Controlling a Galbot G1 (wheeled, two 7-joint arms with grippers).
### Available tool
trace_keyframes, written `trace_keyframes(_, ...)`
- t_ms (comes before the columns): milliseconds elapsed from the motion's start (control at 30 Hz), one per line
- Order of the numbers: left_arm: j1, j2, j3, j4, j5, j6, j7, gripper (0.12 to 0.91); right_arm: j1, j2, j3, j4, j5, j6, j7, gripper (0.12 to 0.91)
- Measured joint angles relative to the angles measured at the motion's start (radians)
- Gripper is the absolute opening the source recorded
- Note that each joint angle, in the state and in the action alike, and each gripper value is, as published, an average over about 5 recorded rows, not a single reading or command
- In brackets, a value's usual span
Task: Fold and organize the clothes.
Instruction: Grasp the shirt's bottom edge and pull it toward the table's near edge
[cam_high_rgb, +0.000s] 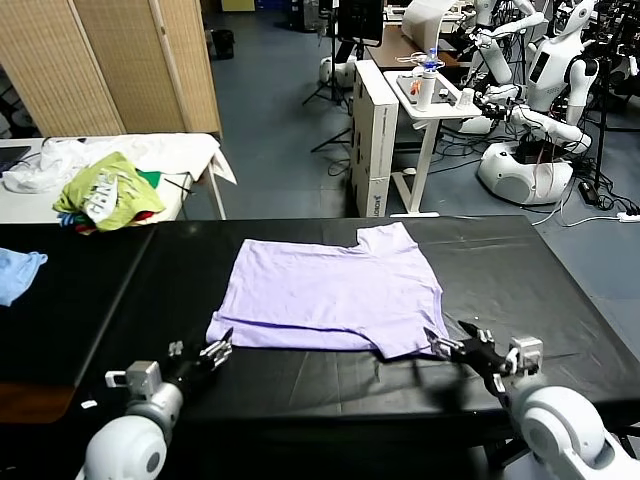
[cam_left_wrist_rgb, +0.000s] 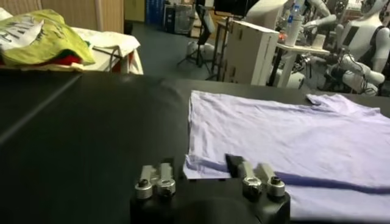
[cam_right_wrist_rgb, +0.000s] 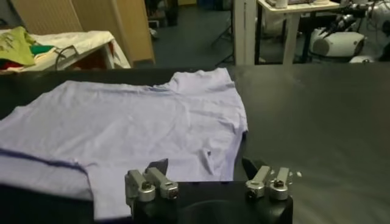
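— Down at the near edge, the left gripper (cam_high_rgb: 218, 351) sits low by the shirt's near left corner, fingers parted, one tip over the hem in the wrist view, nothing clamped.

— And the right gripper (cam_high_rgb: 447, 347)?

— Fingers apart too, at the near right corner, straddling the edge of the lavender T-shirt (cam_high_rgb: 330, 292).

— Where's the shirt?

— Folded flat mid-way across the black table (cam_high_rgb: 90, 290), one sleeve pointing to the far side.

Both arms reach low and forward, left tool (cam_high_rgb: 218, 350) and right tool (cam_high_rgb: 440, 345) standing parted.
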Motion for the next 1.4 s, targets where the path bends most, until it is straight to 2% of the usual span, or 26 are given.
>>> trace_keyframes(133, 0.006, -0.01, -0.003, -0.014, 0.006, 0.001, 0.001, 0.57, 0.001, 0.001, -0.006, -0.002, -0.002, 0.0, 0.0, 0.348)
trace_keyframes(233, 0.02, -0.021, -0.007, -0.032, 0.014, 0.004, 0.001, 0.752, 0.001, 0.001, -0.008, 0.001, -0.002, 0.0, 0.004, 0.197)
trace_keyframes(333, 0.039, -0.032, -0.01, -0.05, 0.03, 0.006, 0.002, 0.873, -0.004, -0.005, -0.008, 0.01, 0.003, -0.008, 0.015, 0.142)
trace_keyframes(533, 0.088, -0.056, -0.015, -0.076, 0.066, 0.008, 0.012, 0.906, -0.032, -0.031, 0.004, 0.046, 0.016, -0.054, 0.043, 0.14)
trace_keyframes(800, 0.123, -0.062, -0.031, -0.063, 0.071, 0.005, 0.027, 0.905, -0.075, -0.094, 0.023, 0.123, 0.084, -0.163, 0.128, 0.14)
trace_keyframes(900, 0.121, -0.062, -0.03, -0.059, 0.063, 0.005, 0.028, 0.861, -0.081, -0.115, 0.023, 0.147, 0.108, -0.2, 0.159, 0.14)
trace_keyframes(967, 0.118, -0.064, -0.028, -0.056, 0.06, 0.004, 0.029, 0.777, -0.086, -0.122, 0.023, 0.159, 0.12, -0.213, 0.171, 0.14)
trace_keyframes(1233, 0.105, -0.069, -0.014, -0.037, 0.061, -0.002, 0.032, 0.29, -0.117, -0.124, 0.032, 0.202, 0.124, -0.226, 0.18, 0.14)
trace_keyframes(1300, 0.105, -0.069, -0.013, -0.037, 0.06, -0.003, 0.032, 0.192, -0.127, -0.126, 0.04, 0.215, 0.124, -0.234, 0.18, 0.159)
trace_keyframes(1400, 0.112, -0.07, -0.013, -0.047, 0.059, -0.003, 0.03, 0.148, -0.145, -0.128, 0.055, 0.237, 0.123, -0.245, 0.188, 0.28)
